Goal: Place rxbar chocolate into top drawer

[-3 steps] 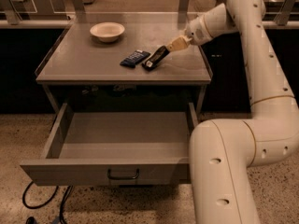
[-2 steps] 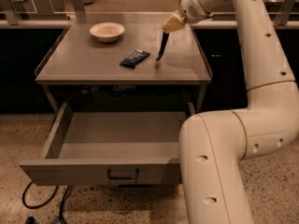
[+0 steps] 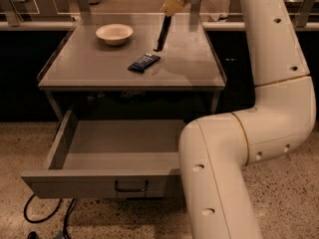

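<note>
Gripper (image 3: 171,8): above table's (image 3: 84,66) far edge, clamped on top end of rxbar (image 3: 162,33), which hangs upright over the tabletop. Drawer (image 3: 75,185): open below table. Blue bar (image 3: 143,62): flat mid-table. Bowl (image 3: 114,33): far left.

Smooth white rounded arm links (image 3: 271,49) with small dark holes; tan pincer (image 3: 171,9) at top centre.

A grey metal table (image 3: 99,66) stands on a speckled terrazzo floor (image 3: 284,203) in warm, dim light. Dark panels (image 3: 20,73) flank the table, black cables (image 3: 37,215) curl below its left front corner, and the gripper (image 3: 169,10) hangs above its far edge.
</note>
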Robot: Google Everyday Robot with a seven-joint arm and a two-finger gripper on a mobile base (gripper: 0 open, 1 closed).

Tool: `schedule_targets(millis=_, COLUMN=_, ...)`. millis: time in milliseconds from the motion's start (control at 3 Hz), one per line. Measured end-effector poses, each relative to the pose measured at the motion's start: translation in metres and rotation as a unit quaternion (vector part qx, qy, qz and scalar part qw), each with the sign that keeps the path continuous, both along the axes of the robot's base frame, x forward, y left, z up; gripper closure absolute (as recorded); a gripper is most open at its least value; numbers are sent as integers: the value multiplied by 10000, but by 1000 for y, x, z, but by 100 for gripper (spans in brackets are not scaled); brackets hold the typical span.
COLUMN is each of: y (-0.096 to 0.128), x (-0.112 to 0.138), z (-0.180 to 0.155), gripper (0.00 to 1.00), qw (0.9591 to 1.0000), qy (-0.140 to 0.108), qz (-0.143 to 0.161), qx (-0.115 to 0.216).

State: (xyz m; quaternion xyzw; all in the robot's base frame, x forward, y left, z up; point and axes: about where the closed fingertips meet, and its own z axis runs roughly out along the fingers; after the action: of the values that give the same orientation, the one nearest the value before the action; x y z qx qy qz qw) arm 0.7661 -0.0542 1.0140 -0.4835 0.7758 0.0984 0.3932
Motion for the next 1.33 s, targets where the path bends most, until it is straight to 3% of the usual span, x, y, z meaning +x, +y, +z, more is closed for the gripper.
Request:
schedule_targets(millis=333, y=-10, x=-7, z=23, gripper=100, qw=9994, qy=-95, qz=-277, qx=-207)
schedule_targets(millis=667, y=-56, x=-30, z=86, gripper=100, qw=9905, qy=-425, qz=-1120, qx=-668)
schedule_targets(millis=1000, y=-62, x=-36, z=105, gripper=100, qw=9886, qy=-581, qz=-1211, qx=-676)
schedule_targets(millis=1333, y=-61, x=-36, z=104, gripper=100, qw=9887, qy=-580, qz=-1210, qx=-673)
